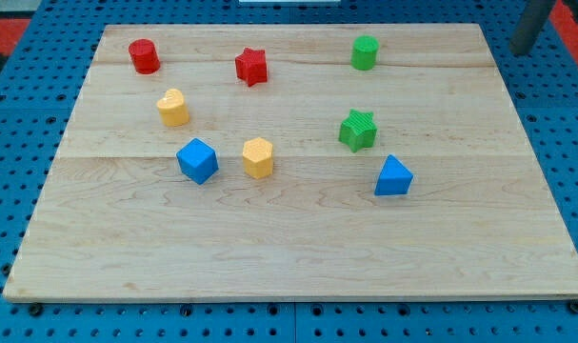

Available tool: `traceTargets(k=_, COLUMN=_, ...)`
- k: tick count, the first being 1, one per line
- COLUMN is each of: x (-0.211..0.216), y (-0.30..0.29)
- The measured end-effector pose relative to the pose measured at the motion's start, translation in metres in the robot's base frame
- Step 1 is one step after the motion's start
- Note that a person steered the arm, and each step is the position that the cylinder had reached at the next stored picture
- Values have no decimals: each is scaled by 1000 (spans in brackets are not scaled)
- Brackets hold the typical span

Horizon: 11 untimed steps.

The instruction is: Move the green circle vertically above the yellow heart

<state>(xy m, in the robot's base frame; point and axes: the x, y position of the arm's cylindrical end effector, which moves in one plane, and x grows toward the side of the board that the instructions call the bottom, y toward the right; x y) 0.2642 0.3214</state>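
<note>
Our tip (523, 50): the rod enters at the far right corner of the view and we see its lower end just off the board's far right edge, over the blue pegboard; it touches no block, and being a bare rod it has nothing to open or close.
Green circle (365, 52): far side of the board, right of centre, standing alone, well left of our tip.
Yellow heart (173, 108): left half of the board, nearer than the red cylinder, well apart from the green circle.
Red cylinder (144, 56): far left corner region.
Red star (252, 66): far side, between the red cylinder and the green circle.
Green star (358, 130): right of centre, nearer than the green circle.
Blue cube (197, 160): near the yellow heart, on its near right.
Yellow hexagon (257, 157): just right of the blue cube.
Blue triangle (393, 177): near right of the green star.
Wooden board (298, 248): we see it lying on the blue pegboard (12, 114).
</note>
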Motion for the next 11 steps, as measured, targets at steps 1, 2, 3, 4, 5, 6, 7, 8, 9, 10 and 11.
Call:
traceTargets(k=1, x=0, y=-51)
traceTargets(k=2, x=1, y=-51)
traceTargets(k=3, x=1, y=-51)
traceTargets(k=4, x=-7, y=-51)
traceTargets(k=5, x=-3, y=-75)
traceTargets(k=6, x=5, y=-117)
traceTargets(k=7, x=2, y=-208)
traceTargets(k=8, x=-14, y=-262)
traceTargets(k=9, x=-38, y=-229)
traceTargets(k=10, x=-38, y=-288)
traceTargets(k=11, x=-38, y=-360)
